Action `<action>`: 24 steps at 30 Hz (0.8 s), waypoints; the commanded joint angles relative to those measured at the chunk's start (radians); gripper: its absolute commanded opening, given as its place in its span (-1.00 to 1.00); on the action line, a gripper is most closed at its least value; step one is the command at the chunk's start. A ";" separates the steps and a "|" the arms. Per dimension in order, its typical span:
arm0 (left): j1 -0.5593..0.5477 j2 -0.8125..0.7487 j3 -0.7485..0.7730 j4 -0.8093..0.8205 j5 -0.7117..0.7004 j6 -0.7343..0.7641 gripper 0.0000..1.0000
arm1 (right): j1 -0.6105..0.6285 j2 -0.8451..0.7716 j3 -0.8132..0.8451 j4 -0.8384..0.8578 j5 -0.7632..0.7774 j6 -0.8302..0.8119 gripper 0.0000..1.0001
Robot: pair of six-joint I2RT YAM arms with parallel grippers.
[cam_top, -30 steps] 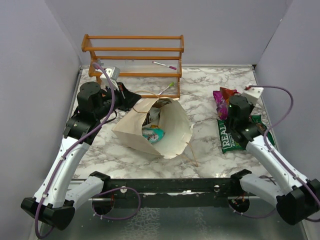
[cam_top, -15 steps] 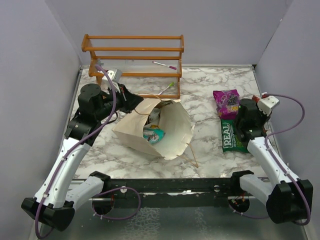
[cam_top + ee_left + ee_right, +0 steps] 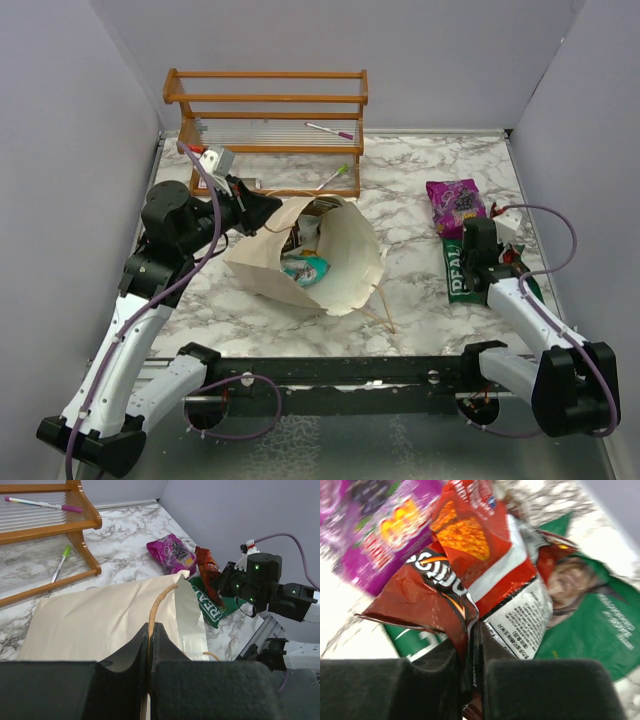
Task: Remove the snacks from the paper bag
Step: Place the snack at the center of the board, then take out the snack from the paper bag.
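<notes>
right arm point(image 3: 522, 302) moved down | right fingers point(image 3: 432, 680) clamp red packet point(image 3: 470, 565), wrist-view only | left fingers point(image 3: 125, 677) pinch paper bag point(image 3: 100, 615) handle point(image 3: 159, 605)

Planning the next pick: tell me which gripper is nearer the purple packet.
Right. The right gripper sits beside the purple packet, shut on a red packet; the left gripper is far left, pinching the handle of the bag.

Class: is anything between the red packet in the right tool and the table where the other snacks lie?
Yes, the green packet. The right tool holds the red packet above the green packet and beside the purple packet, apart from the paper bag.
</notes>
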 commanded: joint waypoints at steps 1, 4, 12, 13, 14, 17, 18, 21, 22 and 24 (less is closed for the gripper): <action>0.005 -0.014 0.003 -0.006 -0.015 0.013 -1.00 | -0.002 -0.074 -0.051 0.140 -0.369 0.014 -0.58; 0.005 0.000 0.000 -0.006 -0.009 -0.003 -1.00 | -0.002 -0.104 -0.067 0.172 -0.432 -0.013 -0.07; 0.005 0.012 -0.015 0.012 0.000 -0.049 -1.00 | -0.002 -0.168 0.083 0.022 -0.511 -0.156 0.66; 0.005 0.014 -0.021 0.019 0.007 -0.053 -1.00 | -0.002 -0.181 0.105 0.001 -0.509 -0.170 0.70; 0.006 0.014 -0.027 0.025 0.014 -0.057 -1.00 | -0.002 -0.200 0.124 -0.018 -0.506 -0.181 0.73; 0.005 0.020 -0.050 0.050 0.048 -0.061 -1.00 | -0.002 -0.263 0.159 -0.045 -0.516 -0.189 0.75; 0.006 0.020 -0.058 0.064 0.064 -0.063 -1.00 | -0.002 -0.284 0.170 -0.050 -0.532 -0.189 0.78; 0.006 0.017 -0.087 0.119 0.098 -0.091 -1.00 | -0.002 -0.354 0.182 -0.050 -0.625 -0.193 0.99; 0.005 0.014 -0.098 0.145 0.111 -0.107 -1.00 | -0.002 -0.374 0.169 -0.018 -0.675 -0.195 0.99; 0.005 0.012 -0.117 0.199 0.143 -0.142 -1.00 | -0.003 -0.407 0.135 0.058 -0.806 -0.214 0.99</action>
